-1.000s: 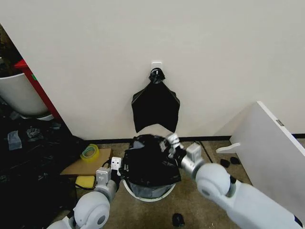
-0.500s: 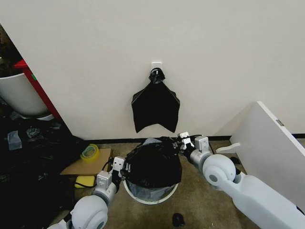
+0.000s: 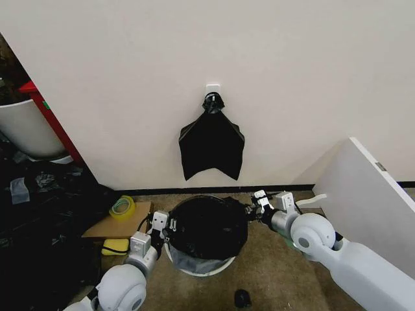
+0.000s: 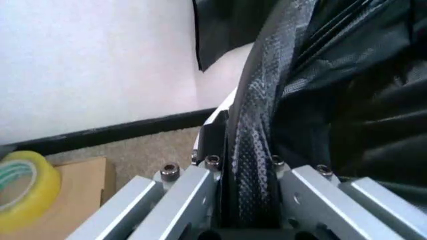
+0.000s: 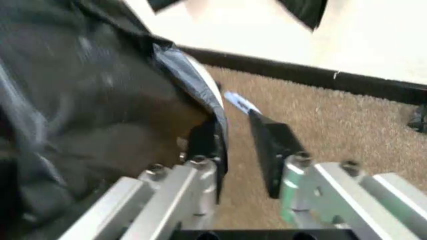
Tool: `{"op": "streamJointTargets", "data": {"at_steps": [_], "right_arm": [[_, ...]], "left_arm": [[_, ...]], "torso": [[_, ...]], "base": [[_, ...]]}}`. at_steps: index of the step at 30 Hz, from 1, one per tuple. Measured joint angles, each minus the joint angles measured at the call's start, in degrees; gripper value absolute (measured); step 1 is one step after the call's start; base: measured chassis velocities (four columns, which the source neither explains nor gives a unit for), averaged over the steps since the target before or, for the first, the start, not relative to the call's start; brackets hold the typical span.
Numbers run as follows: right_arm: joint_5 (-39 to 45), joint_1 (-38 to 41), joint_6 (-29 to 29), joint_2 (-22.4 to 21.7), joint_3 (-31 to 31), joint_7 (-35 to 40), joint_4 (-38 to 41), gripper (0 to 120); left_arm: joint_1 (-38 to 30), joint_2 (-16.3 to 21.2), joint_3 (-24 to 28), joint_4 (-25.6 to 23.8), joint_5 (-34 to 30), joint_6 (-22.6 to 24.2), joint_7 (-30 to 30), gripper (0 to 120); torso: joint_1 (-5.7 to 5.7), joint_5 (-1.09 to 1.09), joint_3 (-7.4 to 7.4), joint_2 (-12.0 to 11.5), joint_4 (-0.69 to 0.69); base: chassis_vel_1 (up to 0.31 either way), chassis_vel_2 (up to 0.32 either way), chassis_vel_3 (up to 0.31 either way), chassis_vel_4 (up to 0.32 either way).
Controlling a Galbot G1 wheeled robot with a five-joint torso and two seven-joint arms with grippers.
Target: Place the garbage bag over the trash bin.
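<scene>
Garbage bag (image 3: 206, 225) plastic is pinched only at the left side of the trash bin (image 3: 200, 264), and the bin serves as the landmark for everything else. At the bin's left side the left gripper (image 3: 163, 228) is clamped on a gathered fold of the bag; the left wrist view shows that fold (image 4: 257, 145) running straight down between its two metal fingers (image 4: 200, 192), which press it from both sides. At the bin's right side the right gripper (image 3: 254, 208) has the opposite edge of the bag lying over one finger; in the right wrist view the glossy film (image 5: 100, 110) wraps over one dark finger pad (image 5: 203, 142), while the other pad (image 5: 273, 145) stands apart from it over the carpet (image 5: 333, 115), so the jaws are partly spread with the film caught on the inner one.

Between the two grippers the bag hangs open as a black hollow at the bin's mouth, covering the far rim; the near white rim and a strip of grey inside show below it.

Left of the bin a roll of yellow tape (image 3: 122, 207) lies on a flat piece of cardboard (image 3: 110, 225). On the wall behind the bin another black bag (image 3: 211, 148) hangs from a white hook (image 3: 213, 87).
</scene>
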Motion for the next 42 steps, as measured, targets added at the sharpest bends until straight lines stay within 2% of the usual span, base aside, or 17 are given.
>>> {"op": "streamJointTargets", "data": {"at_steps": [1, 4, 5, 7, 8, 10, 11, 15, 16, 22, 24, 26, 32, 36, 38, 42], "right_arm": [[0.54, -0.24, 0.17, 0.09, 0.67, 0.09, 0.17, 19], [3.42, -1.57, 1.04, 0.5, 4.5, 0.83, 0.91, 34], [3.42, -1.57, 1.04, 0.5, 4.5, 0.83, 0.91, 34], [6.74, -3.62, 1.05, 0.58, 8.78, 1.41, 2.46, 46], [6.74, -3.62, 1.05, 0.58, 8.78, 1.41, 2.46, 46], [8.77, -6.23, 0.62, 0.45, 12.09, 1.5, 5.07, 55], [8.77, -6.23, 0.62, 0.45, 12.09, 1.5, 5.07, 55], [9.56, -12.95, 0.1, 0.97, 17.04, 1.99, 11.06, 72], [8.86, -16.61, -0.19, 1.79, 19.05, 2.42, 13.69, 79], [7.1, -22.44, -0.61, 4.03, 20.62, 4.71, 18.87, 94], [4.97, -24.49, -0.67, 7.06, 18.04, 9.78, 22.15, 100], [1.82, -24.6, -0.35, 9.3, 14.1, 14.31, 22.88, 100], [0.35, -25.39, -0.05, 11.81, 10.72, 17.08, 23.37, 96], [0.38, -25.72, 0.07, 13.4, 8.82, 18.69, 23.07, 77], [0.44, -25.8, 0.1, 13.6, 8.66, 18.84, 22.91, 76], [0.61, -26.06, 0.58, 14.35, 8.29, 19.39, 22.53, 57]], "left_arm": [[0.0, -0.05, -0.09, 0.05, -0.13, 0.07, -0.05, 0], [0.2, -0.22, -0.68, 0.17, -0.68, 0.24, -0.39, 0], [0.2, -0.22, -0.68, 0.17, -0.68, 0.24, -0.39, 0], [0.44, -0.73, -1.1, 0.31, -1.7, 0.64, -1.11, 0], [0.44, -0.73, -1.1, 0.31, -1.7, 0.64, -1.11, 0], [0.47, -1.32, -1.35, 0.41, -2.75, 1.12, -1.92, 0], [0.47, -1.32, -1.35, 0.41, -2.75, 1.12, -1.92, 0], [0.38, -2.46, -1.61, 0.54, -4.14, 1.57, -3.08, 0], [0.29, -2.94, -1.67, 0.55, -4.94, 1.73, -3.61, 0], [-0.07, -4.14, -1.54, 0.7, -5.87, 1.89, -4.66, 0], [-0.38, -5.51, -1.03, 1.02, -5.98, 1.86, -5.87, 0], [-0.36, -6.11, -0.68, 1.31, -5.55, 1.64, -6.29, 0], [-0.12, -6.75, -0.5, 1.46, -4.99, 1.22, -6.38, 0], [-0.01, -6.88, -0.52, 1.35, -4.89, 1.04, -6.44, 0], [0.0, -6.88, -0.53, 1.23, -4.88, 1.03, -6.44, 0], [0.07, -6.62, -0.54, 0.99, -4.83, 0.93, -6.41, 0]], "torso": [[0.0, -0.01, 0.0, 0.0, 0.0], [0.0, 0.01, 0.0, 0.0, 0.0], [0.0, 0.01, 0.0, 0.0, 0.0], [0.0, 0.0, 0.0, 0.0, 0.01], [0.0, 0.0, 0.0, 0.0, 0.01], [0.0, 0.01, 0.0, 0.0, 0.0], [0.0, 0.01, 0.0, 0.0, 0.0], [0.0, -0.01, 0.0, 0.0, -0.01], [-0.01, 0.02, -0.01, 0.0, -0.01], [-0.01, 0.0, -0.01, 0.0, -0.02], [-0.01, 0.0, -0.01, 0.02, -0.01], [-0.01, 0.0, 0.0, 0.02, 0.01], [-0.01, 0.0, 0.0, 0.02, 0.0], [-0.01, -0.01, 0.0, 0.02, 0.01], [-0.01, 0.0, 0.0, 0.02, 0.0], [0.0, 0.0, 0.0, 0.02, 0.0]], "base": [[0.0, 0.0, 0.0, 0.0], [0.0, 0.0, 0.0, 0.0], [0.0, 0.0, 0.0, 0.0], [0.0, 0.0, 0.0, 0.0], [0.0, 0.0, 0.0, 0.0], [0.0, 0.0, 0.0, 0.0], [0.0, 0.0, 0.0, 0.0], [0.0, 0.0, 0.0, 0.0], [0.0, 0.0, 0.0, 0.0], [0.0, 0.0, 0.0, 0.0], [0.0, 0.0, 0.0, 0.0], [0.0, 0.0, 0.0, 0.0], [0.0, 0.0, 0.0, 0.0], [0.0, 0.0, 0.0, 0.0], [0.0, 0.0, 0.0, 0.0], [0.0, 0.0, 0.0, 0.0]]}}
